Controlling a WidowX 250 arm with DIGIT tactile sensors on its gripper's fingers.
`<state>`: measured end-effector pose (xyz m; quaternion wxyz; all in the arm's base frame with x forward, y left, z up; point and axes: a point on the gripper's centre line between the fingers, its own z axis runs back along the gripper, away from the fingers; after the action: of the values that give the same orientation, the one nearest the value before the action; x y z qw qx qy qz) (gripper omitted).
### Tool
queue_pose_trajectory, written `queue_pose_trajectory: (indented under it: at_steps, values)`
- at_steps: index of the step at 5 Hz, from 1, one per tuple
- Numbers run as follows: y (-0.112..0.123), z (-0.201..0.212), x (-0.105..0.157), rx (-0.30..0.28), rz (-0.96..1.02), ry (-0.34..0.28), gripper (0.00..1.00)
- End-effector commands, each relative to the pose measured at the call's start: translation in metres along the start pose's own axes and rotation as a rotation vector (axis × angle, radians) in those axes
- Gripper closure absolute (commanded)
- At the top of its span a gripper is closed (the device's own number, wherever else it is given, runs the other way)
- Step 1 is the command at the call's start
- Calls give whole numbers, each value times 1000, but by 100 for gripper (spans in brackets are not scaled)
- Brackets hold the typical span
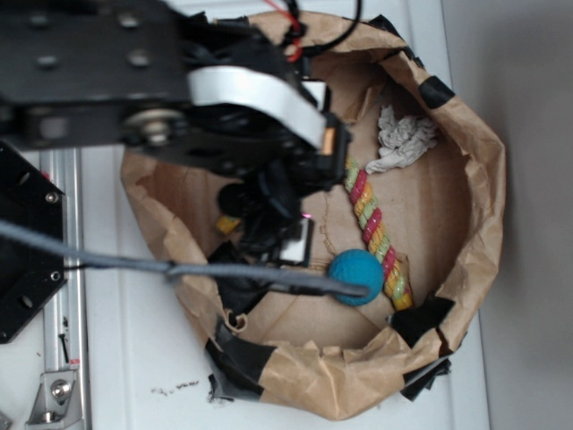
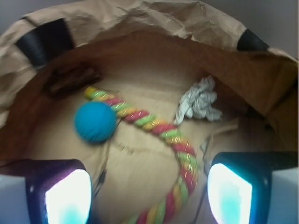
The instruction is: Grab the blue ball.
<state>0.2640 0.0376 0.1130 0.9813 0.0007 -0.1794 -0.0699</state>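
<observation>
The blue ball (image 1: 355,277) lies on the floor of a crumpled brown paper bag (image 1: 483,179), touching the red-yellow-green twisted rope toy (image 1: 374,224). My gripper (image 1: 277,228) hangs inside the bag, left of the ball and apart from it. In the wrist view the ball (image 2: 95,122) sits ahead and to the left, beyond the left finger. My gripper (image 2: 148,186) is open and empty. Its two pads (image 2: 67,198) glow white at the bottom corners, with the rope (image 2: 154,125) curving between them.
A crumpled white scrap lies at the back of the bag and also shows in the wrist view (image 2: 198,100). The bag's rolled rim (image 2: 140,18) with black tape patches rings everything. A grey cable (image 1: 134,264) crosses the bag's left rim. A metal rail (image 1: 63,269) runs at the left.
</observation>
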Motion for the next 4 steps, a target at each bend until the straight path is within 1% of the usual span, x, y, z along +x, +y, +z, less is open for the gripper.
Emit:
queue_pose_trajectory:
  at_steps: [1,2,3,4]
  values:
    - [-46,-57,14,-136,-188,9,0]
    - [-62,-71,20,-148,-220,-25,0]
    - [-57,-71,30,-126,-198,-83,51]
    - [-47,-68,33,-126,-154,-101,100]
